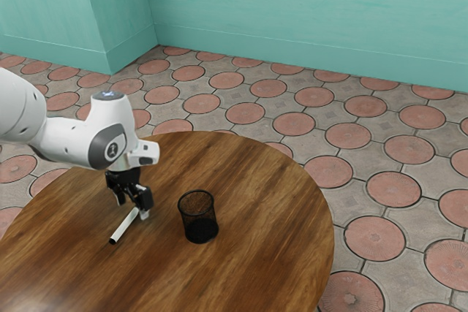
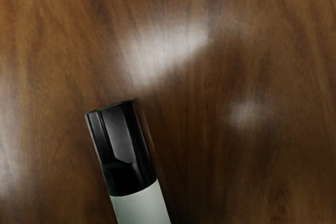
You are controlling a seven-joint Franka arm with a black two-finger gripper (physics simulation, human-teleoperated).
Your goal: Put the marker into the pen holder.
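"Where's the marker (image 1: 124,227)?"

"On the desk (image 1: 263,261), beside the open gripper (image 1: 133,209)."

"Handling?"

"Likely light, stiff, rather slick. Pinch its pale barrel (image 2: 140,206) squarely, clear of the cap (image 2: 122,148)."

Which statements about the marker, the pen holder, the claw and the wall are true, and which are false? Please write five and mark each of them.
1. The pen holder stands upright on the table. True.
2. The marker is already inside the pen holder. False: it is outside, beside the holder.
3. The marker has one black end. True.
4. The claw is directly above the pen holder. False: it is at the marker's end away from the black one.
5. The wall is bright red. False: it is blue-green.
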